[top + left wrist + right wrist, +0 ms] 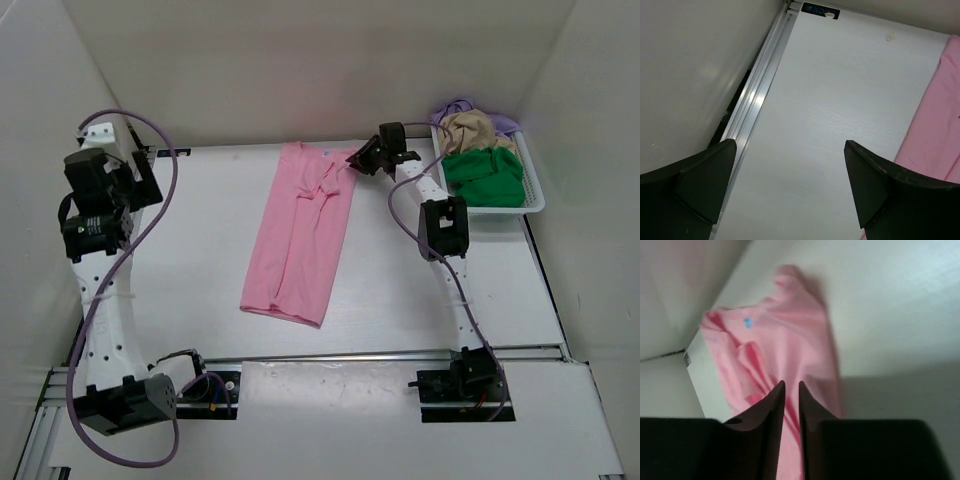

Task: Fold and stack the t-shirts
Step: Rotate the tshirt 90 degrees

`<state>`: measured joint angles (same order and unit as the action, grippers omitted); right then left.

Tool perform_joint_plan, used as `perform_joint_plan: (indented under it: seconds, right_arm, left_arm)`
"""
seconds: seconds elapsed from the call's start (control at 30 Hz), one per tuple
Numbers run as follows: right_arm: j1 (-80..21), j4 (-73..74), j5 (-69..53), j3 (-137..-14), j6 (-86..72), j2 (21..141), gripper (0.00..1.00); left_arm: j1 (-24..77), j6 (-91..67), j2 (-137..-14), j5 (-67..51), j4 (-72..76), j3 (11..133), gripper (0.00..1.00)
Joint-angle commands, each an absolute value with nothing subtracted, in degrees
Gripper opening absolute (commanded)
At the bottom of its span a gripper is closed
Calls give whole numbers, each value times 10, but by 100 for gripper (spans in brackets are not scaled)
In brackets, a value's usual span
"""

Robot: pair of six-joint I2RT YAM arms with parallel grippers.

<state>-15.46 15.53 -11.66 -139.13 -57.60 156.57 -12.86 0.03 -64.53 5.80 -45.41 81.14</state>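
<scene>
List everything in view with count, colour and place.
pink t-shirt: one, pink, folded lengthwise, mid-table
green t-shirt: one, dark green, bunched in basket, near side
tan t-shirt: one, beige, in basket behind green
lavender t-shirt: one, purple, basket's far end, mostly hidden
basket: one, white, table's far right
table: one, white
cables: two, purple, along the arms
left gripper: one, black, open, over bare table, left
right gripper: one, black, jaws nearly together, at pink shirt's collar

- Left arm stands upright at the left side, with the left gripper spread wide.
- Right arm stretches forward, and the right gripper has its fingers nearly together, a thin slit between them.
</scene>
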Motion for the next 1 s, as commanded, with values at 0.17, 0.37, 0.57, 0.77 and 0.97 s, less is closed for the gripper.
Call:
perform_joint_plan:
  seconds: [0.17, 0.37, 0.57, 0.77, 0.97]
  right_arm:
    - [-150, 173, -155, -1242, -315, 1243, 66]
    - [-179, 256, -118, -943, -254, 966, 84]
    - [-322, 244, -111, -573, -367, 812, 82]
    - [-412, 127, -161, -473, -468, 861, 69]
    - [-467, 99, -217, -501, -488, 959, 55]
  left_arm:
    - [-149, 0, -561, -132, -520, 724, 91]
    - [-89, 0, -519, -106, -526, 553, 91]
    - [-45, 0, -557, -66, -504, 458, 89]
    - [8, 0, -592, -54, -465, 418, 89]
    - [55, 0, -619, -21, -440, 395, 86]
